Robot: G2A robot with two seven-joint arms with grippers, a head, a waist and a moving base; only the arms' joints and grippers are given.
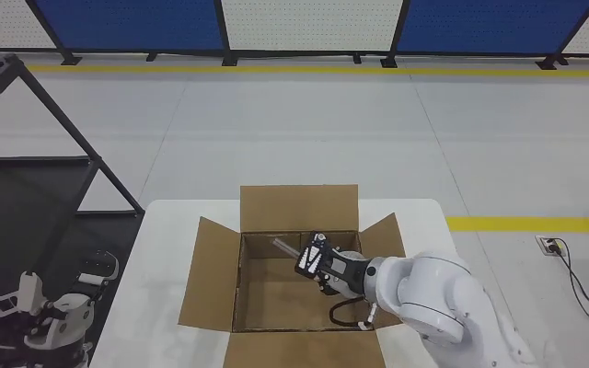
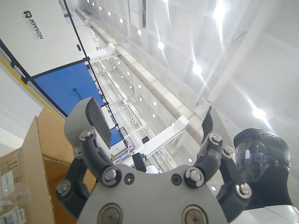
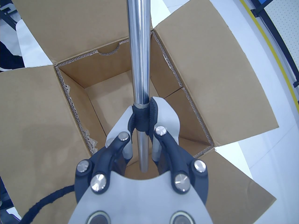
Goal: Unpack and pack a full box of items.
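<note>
Brown cardboard box (image 1: 299,208) sits mid-bench on the white bench (image 1: 161,276), with all four flaps folded outward. The far flap lies toward the far edge, the side flaps toward the left and right edges, and the near flap overhangs the near edge. The right wrist view looks into the box (image 3: 198,71): bare cardboard floor and walls, and torn corrugated edging at the corners.

Right gripper (image 1: 311,258) is above the box opening, over its far-right part, having come in from the near-right corner of the bench. Seen from the wrist, the right gripper (image 3: 142,115) is clamped on a polished grey metal rod (image 3: 139,47). The white fingers (image 3: 164,114) are pressed on a black wrapped band near the middle of the rod. The rod reaches about equally far on both sides of the grip, the lower half looking short because it points away from the camera. In the top view the rod (image 1: 287,246) points toward the far-left corner of the box, held above the floor. Whether it touches the far wall cannot be told.

Left gripper (image 2: 151,115) points up at the ceiling lights, jaws spread wide with nothing between them. The ribbed black pads (image 2: 98,120) are bare. A brown cardboard flap (image 2: 39,141) lies just beside it.
</note>
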